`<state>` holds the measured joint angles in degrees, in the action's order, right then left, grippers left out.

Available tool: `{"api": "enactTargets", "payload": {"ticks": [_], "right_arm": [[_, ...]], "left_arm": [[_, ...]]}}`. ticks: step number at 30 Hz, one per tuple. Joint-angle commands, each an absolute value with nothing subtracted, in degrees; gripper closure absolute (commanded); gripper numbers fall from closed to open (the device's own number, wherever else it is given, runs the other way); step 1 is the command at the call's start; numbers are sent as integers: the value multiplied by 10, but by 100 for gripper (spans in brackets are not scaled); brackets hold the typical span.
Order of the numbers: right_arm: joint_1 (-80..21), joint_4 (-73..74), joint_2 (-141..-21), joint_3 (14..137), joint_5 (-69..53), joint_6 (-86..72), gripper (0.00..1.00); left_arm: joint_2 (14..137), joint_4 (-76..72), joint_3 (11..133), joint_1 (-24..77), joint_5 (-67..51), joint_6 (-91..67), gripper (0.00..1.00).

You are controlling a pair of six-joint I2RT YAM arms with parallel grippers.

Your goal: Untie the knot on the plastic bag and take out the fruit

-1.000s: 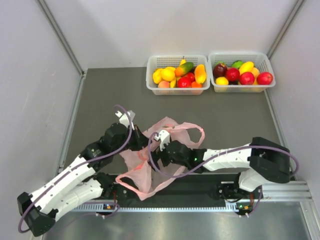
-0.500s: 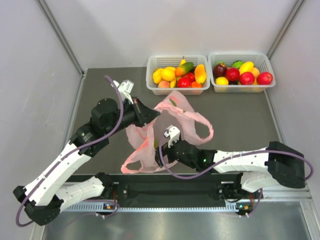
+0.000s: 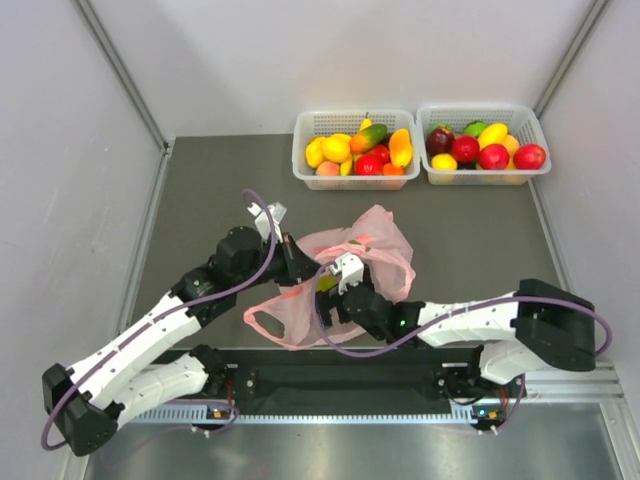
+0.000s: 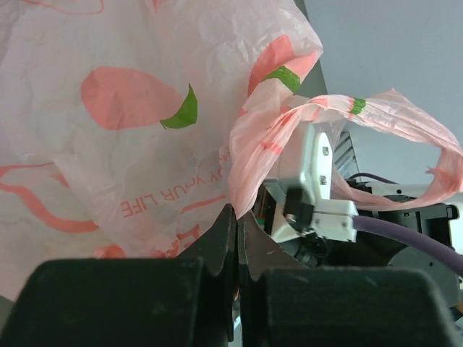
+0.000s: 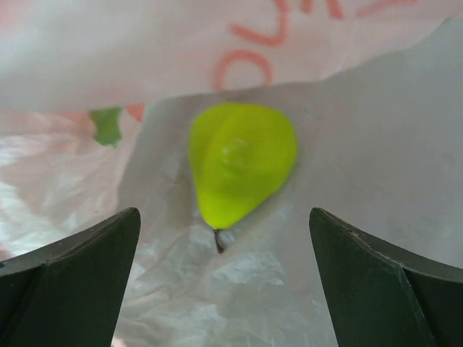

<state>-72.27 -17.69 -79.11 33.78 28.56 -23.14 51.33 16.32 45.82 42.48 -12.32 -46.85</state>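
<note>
The pink plastic bag lies crumpled between my two arms, and its handles hang as loose loops. The knot does not show in any view. My left gripper is shut on a fold of the bag's film, and that view shows the jaws pressed together with pink film between them. My right gripper reaches into the bag's mouth and stands open. Inside, a yellow-green pear-shaped fruit lies on the film just ahead of the right gripper, untouched. No other fruit shows in the bag.
Two white baskets of mixed fruit stand side by side at the back, the left one and the right one. Grey walls close in both sides. The arm bases and a metal rail run along the near edge.
My left arm has swung back down and nearer with the bag, which now sits lower and more bunched. My right gripper has moved forward into the bag's mouth.
</note>
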Motion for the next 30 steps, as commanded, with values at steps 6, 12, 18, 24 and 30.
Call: {"api": "enactTargets", "payload": {"ticks": [6, 12, 18, 24, 30], "right_arm": [[-726, -221, -881, 378, 328, -258, 0], [-714, -305, -925, 378, 305, -252, 0], [-711, -368, -961, 388, 278, -233, 0], [-712, -452, -992, 383, 298, -201, 0], [-712, -601, -1012, 335, 304, -135, 0]], "left_arm": [[476, 132, 425, 427, -101, -473, 100], [476, 113, 407, 427, -108, -482, 100], [479, 90, 383, 427, -120, -495, 100], [483, 74, 383, 427, -136, -499, 100], [490, 83, 403, 428, -135, -490, 100]]}}
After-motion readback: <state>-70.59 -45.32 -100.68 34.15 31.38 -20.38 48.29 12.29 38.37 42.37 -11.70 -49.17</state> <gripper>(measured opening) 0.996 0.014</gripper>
